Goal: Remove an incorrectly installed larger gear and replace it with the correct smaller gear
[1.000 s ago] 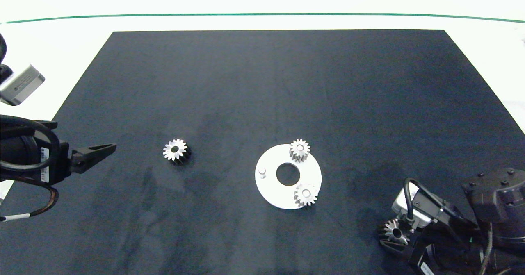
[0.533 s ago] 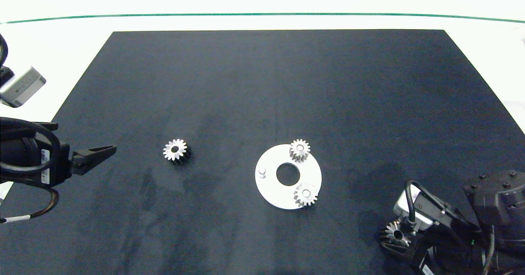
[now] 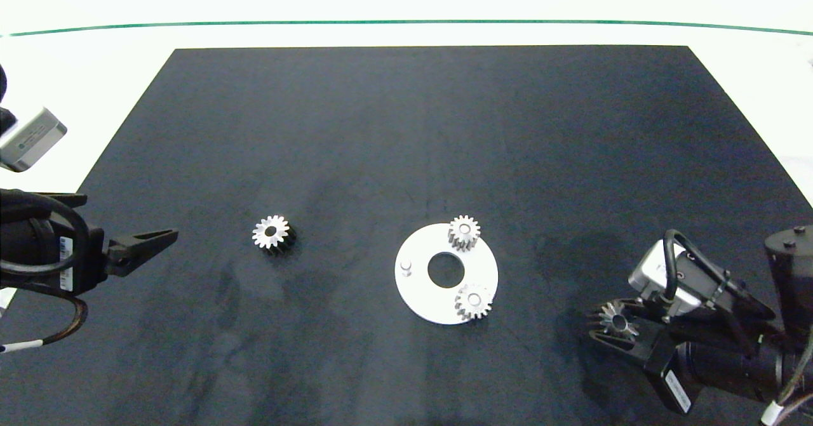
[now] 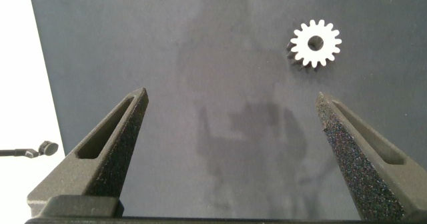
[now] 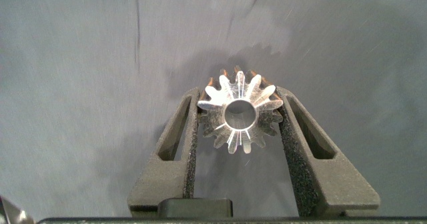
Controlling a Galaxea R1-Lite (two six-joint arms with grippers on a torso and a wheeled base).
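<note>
Right wrist view – right gripper (image 5: 237, 121) clamps smaller gear (image 5: 237, 117) – no legible writing

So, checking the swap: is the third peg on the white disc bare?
Bare: the peg on the white disc carries no gear.

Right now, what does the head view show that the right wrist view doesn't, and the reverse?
Only the head view: the white disc carrying two gears and one bare pin, the loose larger gear on the black mat, and the left gripper at the mat's left edge. Only the right wrist view: the fingers pressed against opposite sides of the gear's teeth, centre hole facing the camera. Both: the right gripper shut on the smaller gear, over the mat.
</note>
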